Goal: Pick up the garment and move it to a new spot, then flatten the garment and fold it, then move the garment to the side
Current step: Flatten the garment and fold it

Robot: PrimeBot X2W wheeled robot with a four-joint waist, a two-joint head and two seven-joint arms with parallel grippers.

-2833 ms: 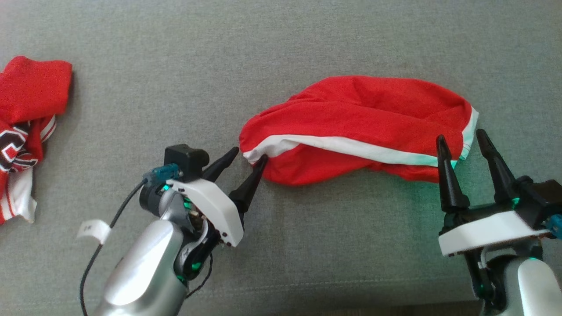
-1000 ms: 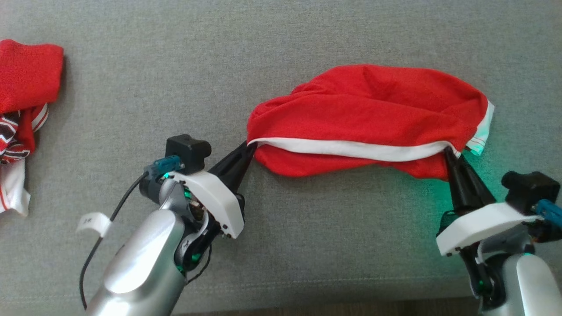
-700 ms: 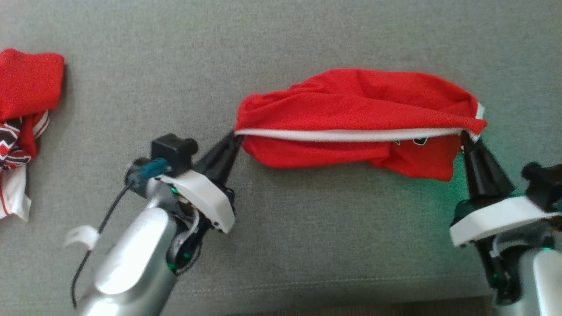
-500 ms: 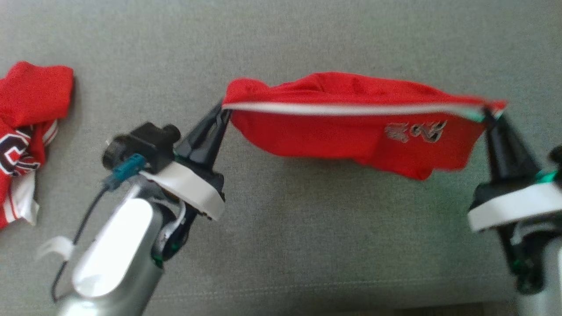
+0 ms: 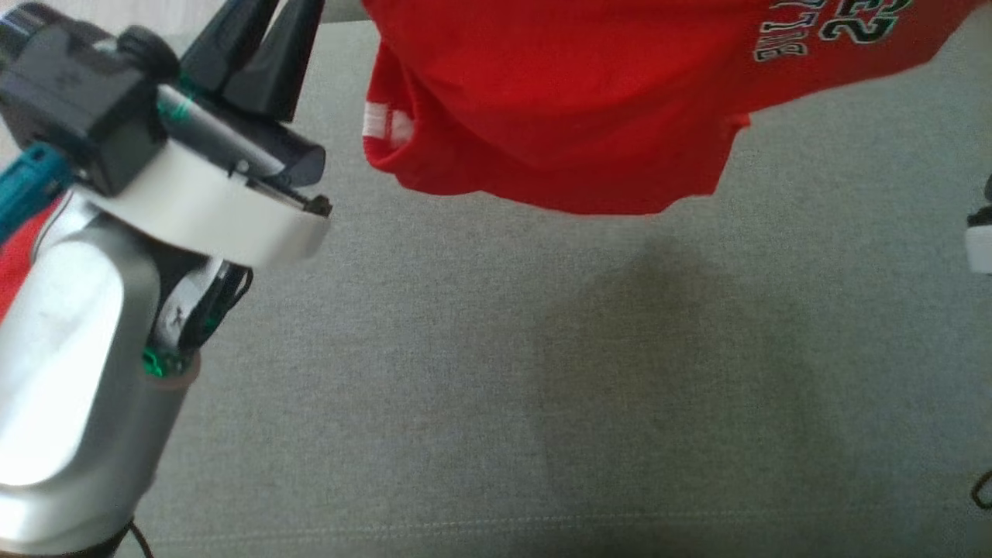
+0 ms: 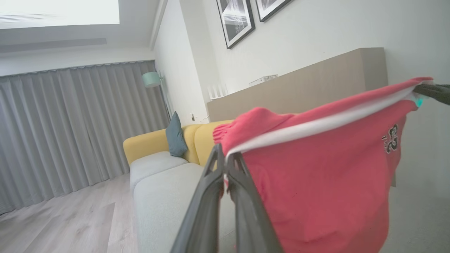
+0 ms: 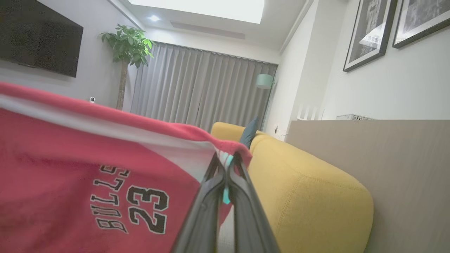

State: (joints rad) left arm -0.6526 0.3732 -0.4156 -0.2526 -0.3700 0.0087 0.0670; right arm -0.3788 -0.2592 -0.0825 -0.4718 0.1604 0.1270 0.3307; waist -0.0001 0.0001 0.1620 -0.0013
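Soft matt red cloth on the garment (image 5: 558, 116), smooth white band along its edge, flat printed lettering. Grey woven cloth on the seat (image 5: 465, 387), slightly rough. Matt black plastic on the left gripper (image 6: 225, 154); glossy silver forearm (image 5: 62, 372), smooth white plastic collar (image 5: 209, 221). Yellow textured fabric on the sofa back (image 7: 316, 200), matt wood-look panel (image 7: 386, 165).

- Grey upholstery (image 5: 480, 403) lies below me.
- Yellow sofa (image 7: 309, 196) with a teal cushion (image 6: 175, 135).
- Grey curtains (image 6: 70, 130), a lamp (image 6: 152, 79) beside them.
- Plant (image 7: 126, 42) by the TV (image 7: 38, 38).
- I see framed pictures (image 7: 369, 31) on the wall.
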